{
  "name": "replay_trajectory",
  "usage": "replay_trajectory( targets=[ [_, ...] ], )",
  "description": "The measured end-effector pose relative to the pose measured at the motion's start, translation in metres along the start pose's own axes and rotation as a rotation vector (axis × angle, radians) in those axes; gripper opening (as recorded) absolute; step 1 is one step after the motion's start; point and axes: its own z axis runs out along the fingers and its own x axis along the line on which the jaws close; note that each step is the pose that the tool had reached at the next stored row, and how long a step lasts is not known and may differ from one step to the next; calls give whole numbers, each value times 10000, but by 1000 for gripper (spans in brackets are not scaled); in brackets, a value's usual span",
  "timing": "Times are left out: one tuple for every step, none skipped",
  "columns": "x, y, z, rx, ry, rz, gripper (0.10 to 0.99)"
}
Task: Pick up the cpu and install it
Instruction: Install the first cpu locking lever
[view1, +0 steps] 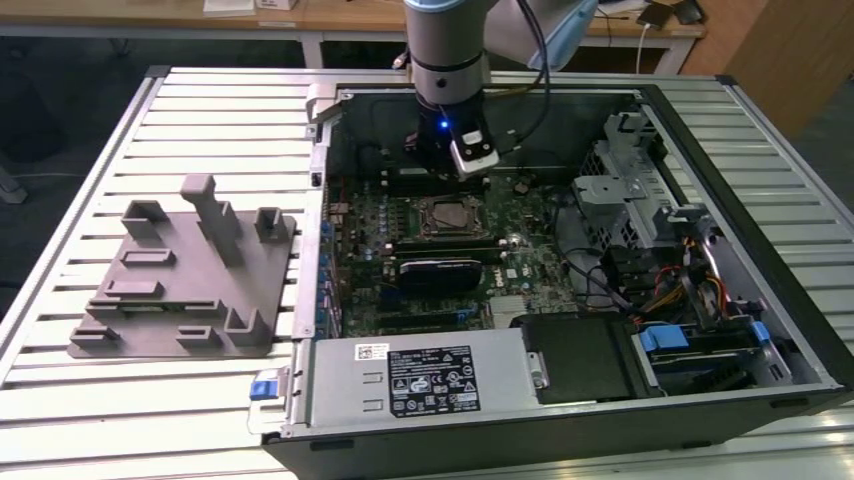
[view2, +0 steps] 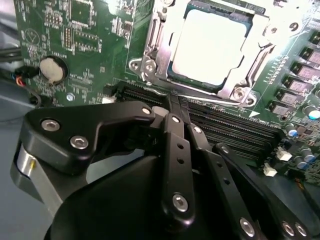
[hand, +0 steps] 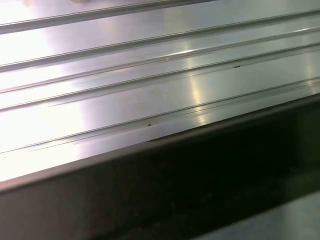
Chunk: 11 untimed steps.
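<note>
The cpu (view2: 210, 42), a flat square chip with a shiny silver top, lies inside the metal-framed socket (view2: 150, 65) on the green motherboard (view2: 75, 40). In the exterior view the cpu (view1: 447, 216) sits at the middle of the board in the open computer case (view1: 747, 200). My gripper (view1: 450, 168) hangs over the board just behind the socket. In the second wrist view its black fingers (view2: 176, 150) lie side by side, and the gripper (view2: 172, 102) is shut with nothing in it, a short way from the socket's edge.
A grey fixture plate (view1: 187, 280) with upright posts lies on the slatted metal table (view1: 80, 150) at the exterior view's left. Inside the case are a power supply (view1: 420, 380), drive cages (view1: 641, 200) and cable bundles (view1: 681, 290). The first wrist view shows table slats (hand: 150, 75) and a dark case edge (hand: 175, 185).
</note>
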Motion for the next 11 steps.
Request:
replay_trajectory(
  targets=[
    [1,-1,4,22,-14,87,106],
    [1,-1,9,39,-27,171,106],
    [2,-2,14,52,-38,252,106],
    [2,-2,20,63,-49,331,106],
    [3,-3,26,73,-59,408,106],
    [4,-4,30,86,-67,481,106],
    [4,-5,35,98,-76,554,106],
    [5,-6,40,107,-85,622,106],
    [5,-5,47,104,-95,686,106],
    [6,-6,52,114,-100,749,106],
    [7,-7,55,124,-104,800,106]
  ],
)
